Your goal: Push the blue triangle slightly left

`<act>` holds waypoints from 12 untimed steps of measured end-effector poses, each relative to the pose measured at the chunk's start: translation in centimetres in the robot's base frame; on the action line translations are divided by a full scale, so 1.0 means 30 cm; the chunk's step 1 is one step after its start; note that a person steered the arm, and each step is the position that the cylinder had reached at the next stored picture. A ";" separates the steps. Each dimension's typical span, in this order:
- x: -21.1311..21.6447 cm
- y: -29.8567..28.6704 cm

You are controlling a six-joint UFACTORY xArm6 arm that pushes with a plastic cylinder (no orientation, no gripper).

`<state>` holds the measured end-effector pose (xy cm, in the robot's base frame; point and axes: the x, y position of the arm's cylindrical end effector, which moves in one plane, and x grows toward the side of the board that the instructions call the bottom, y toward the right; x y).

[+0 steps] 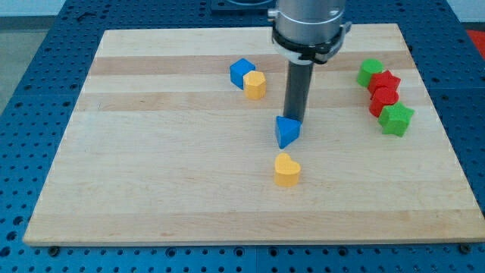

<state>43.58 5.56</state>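
Observation:
The blue triangle lies near the middle of the wooden board. My tip stands at the triangle's upper right edge, touching it or nearly so. The dark rod rises from there to the arm's grey flange at the view's top. The triangle partly hides the rod's very end.
A yellow heart lies just below the triangle. A blue cube and a yellow block touch each other at upper left of the rod. At the right, a green block, two red blocks and another green block form a column.

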 end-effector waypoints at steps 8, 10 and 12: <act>0.112 0.096; 0.116 0.050; 0.116 0.035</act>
<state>47.07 6.62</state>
